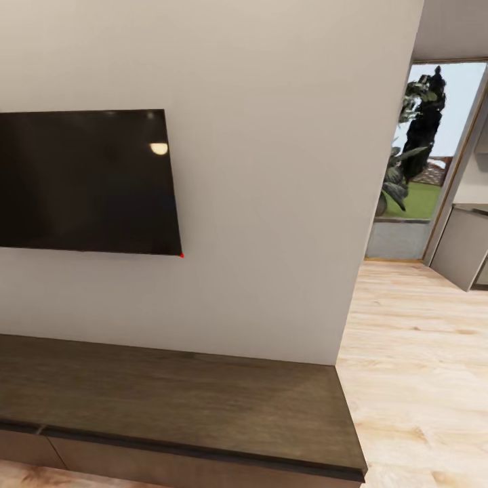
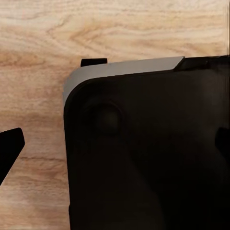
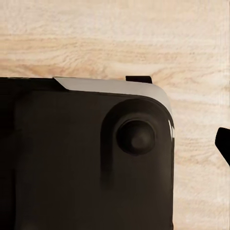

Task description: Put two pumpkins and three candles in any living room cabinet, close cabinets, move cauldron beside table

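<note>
The long, low, dark brown cabinet (image 1: pixel 169 400) runs along the wall below me, and the strip of its flat fronts that I can see looks closed. Its top is bare. The pumpkins, candles and cauldron are out of view. In the left wrist view my left gripper (image 2: pixel 117 153) hangs over my own black base, with one dark fingertip (image 2: pixel 10 148) at the picture's edge, so the jaws stand wide apart. My right gripper (image 3: pixel 115 148) hangs the same way, its fingertip (image 3: pixel 224 143) at the opposite edge. Nothing is held in either gripper.
A black wall-mounted TV (image 1: pixel 85 179) hangs above the cabinet. The wall ends at the right, where pale wooden floor (image 1: pixel 413 379) leads to a glass opening with a plant (image 1: pixel 413 135) and a grey counter unit (image 1: pixel 464 247). My black base (image 2: pixel 143 158) sits on that floor.
</note>
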Tool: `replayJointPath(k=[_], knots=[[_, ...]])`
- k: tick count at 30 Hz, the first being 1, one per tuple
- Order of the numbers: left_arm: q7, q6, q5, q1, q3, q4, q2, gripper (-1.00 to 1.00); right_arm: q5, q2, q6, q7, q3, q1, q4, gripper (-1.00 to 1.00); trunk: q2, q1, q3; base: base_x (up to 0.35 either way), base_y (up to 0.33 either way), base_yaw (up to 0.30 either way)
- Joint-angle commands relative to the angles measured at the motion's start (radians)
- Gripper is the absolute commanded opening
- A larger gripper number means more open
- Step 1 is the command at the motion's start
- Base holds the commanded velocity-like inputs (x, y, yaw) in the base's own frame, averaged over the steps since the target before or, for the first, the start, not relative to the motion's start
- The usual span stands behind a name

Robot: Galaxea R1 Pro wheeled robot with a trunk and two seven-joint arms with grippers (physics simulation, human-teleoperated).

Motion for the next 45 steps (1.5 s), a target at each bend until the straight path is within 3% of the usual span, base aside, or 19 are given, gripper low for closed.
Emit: replayJointPath(k=[1,6,8,12,18,26,33,36,39,42,45], knots=[[-0.034,0.001,-0.001,-0.003,-0.001,-0.010,0.011,1.00,-0.003,0.000,-0.006,0.026,-0.002,-0.001,-0.012,1.00,0.000,0.000,-0.001,0.000,0.000,0.000],[-0.171,0.035,0.000,-0.011,-0.001,-0.020,0.055,1.00,-0.057,-0.002,-0.004,0.070,-0.003,-0.001,-0.063,1.00,0.000,0.000,-0.001,0.000,0.000,0.000],[-0.255,0.042,0.002,-0.013,0.000,-0.021,0.082,1.00,-0.080,-0.002,-0.005,0.109,-0.004,-0.001,-0.070,1.00,0.000,0.000,-0.001,0.000,0.000,0.000],[-0.330,0.044,0.002,-0.012,0.001,-0.022,0.101,1.00,-0.098,-0.005,-0.001,0.199,-0.006,-0.001,-0.091,1.00,0.000,0.000,-0.001,0.000,0.000,0.000],[-0.357,0.044,0.003,-0.013,0.002,-0.023,0.107,1.00,-0.159,-0.007,0.009,0.243,-0.004,-0.001,-0.167,1.00,0.000,0.000,-0.001,0.000,0.000,0.000],[-0.411,0.048,0.006,-0.015,0.001,-0.023,0.109,1.00,-0.168,-0.009,0.061,0.249,-0.002,-0.001,-0.283,1.00,0.000,0.000,-0.001,0.000,0.000,0.000],[-0.504,0.117,0.005,-0.022,0.001,-0.049,0.128,1.00,-0.170,-0.003,0.126,0.254,-0.001,-0.001,-0.368,1.00,0.000,0.000,-0.001,0.000,0.000,0.000],[-0.609,0.144,0.007,-0.022,0.001,-0.086,0.163,1.00,-0.169,-0.002,0.135,0.255,-0.001,-0.001,-0.375,1.00,0.000,0.000,-0.001,0.000,0.000,0.000],[-0.761,0.201,0.013,-0.023,0.005,-0.104,0.230,1.00,-0.169,-0.003,0.157,0.255,-0.001,-0.001,-0.377,1.00,0.000,0.000,-0.001,0.000,0.000,0.000],[-0.872,0.213,0.012,-0.023,0.006,-0.107,0.271,1.00,-0.169,-0.004,0.167,0.255,-0.001,-0.001,-0.377,1.00,0.000,0.000,-0.001,0.000,0.000,0.000],[-1.020,0.212,0.011,-0.023,0.005,-0.109,0.328,1.00,-0.168,-0.003,0.171,0.254,-0.001,-0.001,-0.377,1.00,0.000,0.000,-0.001,0.000,0.000,0.000]])
